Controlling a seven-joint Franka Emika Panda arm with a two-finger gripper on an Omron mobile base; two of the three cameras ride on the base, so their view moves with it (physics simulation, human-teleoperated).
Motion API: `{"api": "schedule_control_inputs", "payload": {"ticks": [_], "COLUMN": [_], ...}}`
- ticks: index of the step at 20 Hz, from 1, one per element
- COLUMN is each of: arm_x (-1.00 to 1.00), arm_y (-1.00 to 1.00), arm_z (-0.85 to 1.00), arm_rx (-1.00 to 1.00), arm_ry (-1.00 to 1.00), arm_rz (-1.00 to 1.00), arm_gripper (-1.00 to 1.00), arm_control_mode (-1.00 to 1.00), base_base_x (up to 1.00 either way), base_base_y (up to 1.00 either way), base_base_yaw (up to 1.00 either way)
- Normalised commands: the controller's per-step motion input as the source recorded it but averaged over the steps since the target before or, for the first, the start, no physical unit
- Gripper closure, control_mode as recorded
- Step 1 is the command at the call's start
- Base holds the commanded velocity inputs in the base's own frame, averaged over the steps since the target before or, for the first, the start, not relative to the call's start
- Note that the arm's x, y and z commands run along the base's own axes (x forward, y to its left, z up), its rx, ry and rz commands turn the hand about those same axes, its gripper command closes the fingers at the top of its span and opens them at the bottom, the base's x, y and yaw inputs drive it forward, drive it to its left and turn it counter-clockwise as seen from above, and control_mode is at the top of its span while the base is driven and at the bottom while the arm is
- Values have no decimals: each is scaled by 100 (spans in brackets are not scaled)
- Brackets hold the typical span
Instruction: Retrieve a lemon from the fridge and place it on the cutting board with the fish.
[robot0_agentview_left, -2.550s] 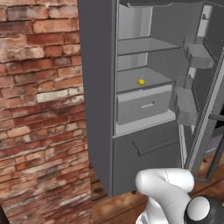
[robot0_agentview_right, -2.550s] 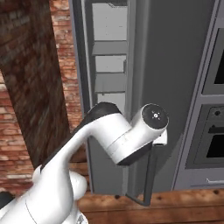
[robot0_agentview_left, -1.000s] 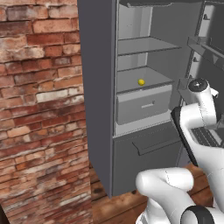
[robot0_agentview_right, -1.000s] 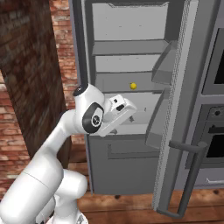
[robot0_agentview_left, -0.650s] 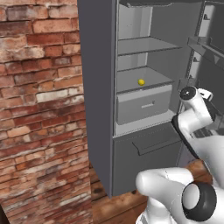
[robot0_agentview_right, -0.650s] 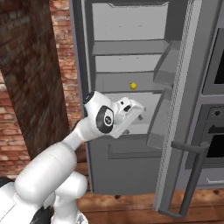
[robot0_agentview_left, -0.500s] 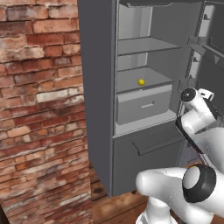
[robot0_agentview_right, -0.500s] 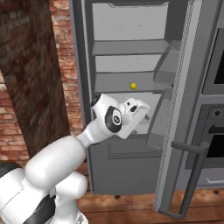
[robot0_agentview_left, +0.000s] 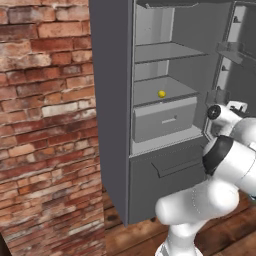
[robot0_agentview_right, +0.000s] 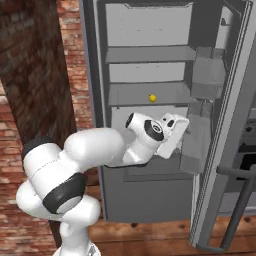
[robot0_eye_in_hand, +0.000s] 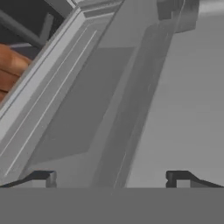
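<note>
Right now I see the lemon (robot0_agentview_left: 161, 93) sitting on a middle shelf (robot0_agentview_left: 150, 92) of the open fridge (robot0_agentview_left: 110, 100), just above the inner drawer (robot0_agentview_left: 162, 119). My gripper (robot0_agentview_right: 172, 134) hangs before that drawer, jaws wide apart, holding nothing.

fridge (robot0_agentview_left: 112, 100): matt dark grey, smooth panels
shelves (robot0_agentview_left: 167, 51): pale grey, smooth, dull plastic look
lemon (robot0_agentview_left: 161, 93): bright yellow, smooth skin
wall (robot0_agentview_left: 45, 125): rough red brick
floor (robot0_agentview_left: 235, 235): brown wood planks, slight sheen
</note>
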Motion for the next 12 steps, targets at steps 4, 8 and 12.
{"api": "schedule_control_inputs", "payload": {"ticks": [4,8,12], "arm_x": [54,41,-19], "arm_y": [-85,-96,-15], "arm_z": [-14,-11,40], "arm_rx": [-17,-12,-1], "arm_ry": [8,3,-3], "arm_rz": [-4,-3,-1], "arm_gripper": [-100,-100,-100], "arm_control_mode": [-100,-100,-100], "base_base_x": [0,0,0], "base_base_y": [0,0,0], "base_base_yaw": [0,0,0]}}
